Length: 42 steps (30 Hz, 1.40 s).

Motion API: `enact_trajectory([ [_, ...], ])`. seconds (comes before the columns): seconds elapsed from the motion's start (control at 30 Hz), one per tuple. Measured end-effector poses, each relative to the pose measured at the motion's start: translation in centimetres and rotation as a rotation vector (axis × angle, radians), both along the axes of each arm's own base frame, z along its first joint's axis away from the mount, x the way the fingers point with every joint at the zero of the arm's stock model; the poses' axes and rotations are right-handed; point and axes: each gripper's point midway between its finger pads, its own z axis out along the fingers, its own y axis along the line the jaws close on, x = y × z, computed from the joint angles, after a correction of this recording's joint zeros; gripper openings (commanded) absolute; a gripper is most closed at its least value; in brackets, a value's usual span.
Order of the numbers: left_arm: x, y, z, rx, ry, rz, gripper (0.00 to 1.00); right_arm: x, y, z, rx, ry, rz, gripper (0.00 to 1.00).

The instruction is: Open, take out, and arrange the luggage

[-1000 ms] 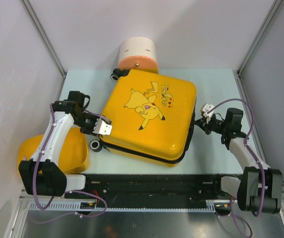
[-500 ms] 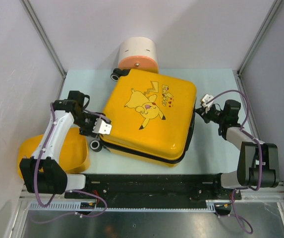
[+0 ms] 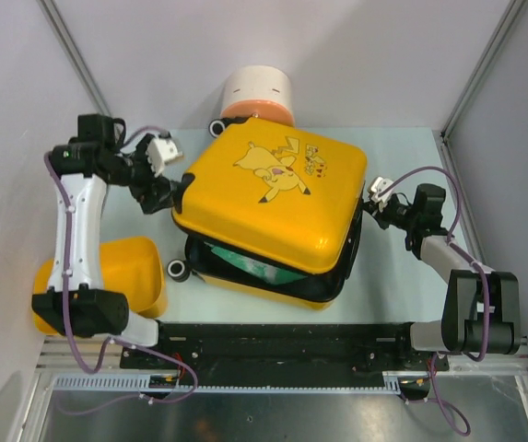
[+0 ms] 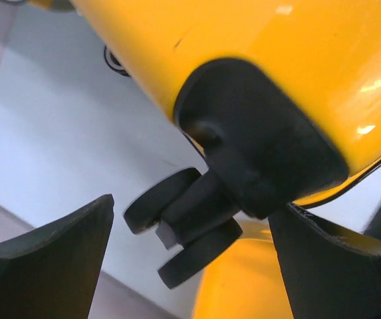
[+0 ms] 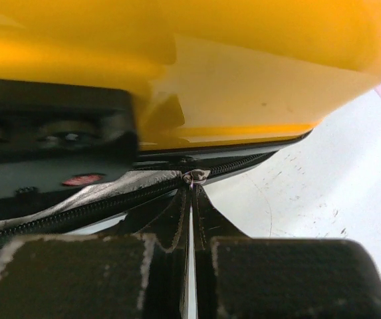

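Two grippers flanked the luggage [image 3: 273,207]: left gripper [image 3: 167,180], jaws spread, straddled its far-left wheel [image 4: 177,226]; right gripper [image 3: 371,203], clenched, possibly pinched the zipper pull [image 5: 193,177].

Lifts the luggage [image 3: 273,184] lid off its lower shell at left; carries the left end effector [image 3: 164,189] toward upper left, now spread wide.
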Motion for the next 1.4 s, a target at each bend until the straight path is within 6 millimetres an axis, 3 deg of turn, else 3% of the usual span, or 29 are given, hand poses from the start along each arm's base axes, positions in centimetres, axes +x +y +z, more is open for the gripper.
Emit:
enact_trajectory([
  [0.13, 1.0, -1.3, 1.6, -0.174, 0.146, 0.111, 1.00, 0.1, -0.1, 0.0, -0.026, -0.011, -0.002, 0.00],
  [0.3, 0.4, -1.7, -1.0, -0.194, 0.181, 0.052, 1.00, -0.3, -0.2, 0.0, -0.035, -0.002, -0.002, 0.00],
  [0.43, -2.3, -1.5, -4.5, -0.094, 0.081, -0.084, 1.00, -0.6, -0.1, -0.1, -0.035, 0.005, 0.007, 0.00],
  [0.57, -7.5, -1.4, -7.7, 0.043, -0.019, -0.214, 1.00, -0.9, 0.0, -0.3, -0.028, 0.018, 0.018, 0.00],
  [0.67, -9.2, -0.4, -7.7, 0.120, -0.103, -0.226, 1.00, -0.9, 0.0, -0.4, -0.029, 0.020, 0.022, 0.00],
  [0.8, -9.0, -0.5, -6.3, 0.082, -0.112, -0.183, 1.00, -1.1, 0.0, -0.4, -0.032, 0.021, 0.032, 0.00],
  [0.9, -6.4, -1.9, -2.4, -0.067, -0.086, -0.120, 1.00, -1.1, 0.1, -0.4, -0.036, 0.019, 0.036, 0.00],
  [1.0, -0.8, -3.5, 3.3, -0.269, -0.055, -0.041, 1.00, -1.2, 0.1, -0.4, -0.044, 0.017, 0.042, 0.00],
  [1.1, 4.9, -4.6, 5.4, -0.412, 0.017, 0.022, 1.00, -1.5, 0.3, -0.4, -0.059, 0.012, 0.055, 0.00],
  [1.17, 8.3, -5.3, 4.0, -0.460, 0.106, 0.073, 1.00, -1.7, 0.3, -0.4, -0.074, 0.009, 0.061, 0.00],
  [1.27, 11.3, -7.2, -0.9, -0.474, 0.289, 0.139, 1.00, -2.1, 0.7, -0.3, -0.091, 0.009, 0.069, 0.00],
  [1.33, 12.1, -9.1, -4.3, -0.471, 0.409, 0.157, 1.00, -2.6, 0.8, -0.3, -0.103, 0.018, 0.074, 0.00],
  [1.4, 11.7, -11.5, -5.8, -0.521, 0.522, 0.144, 0.99, -3.3, 1.0, -0.3, -0.109, 0.032, 0.079, 0.00],
])
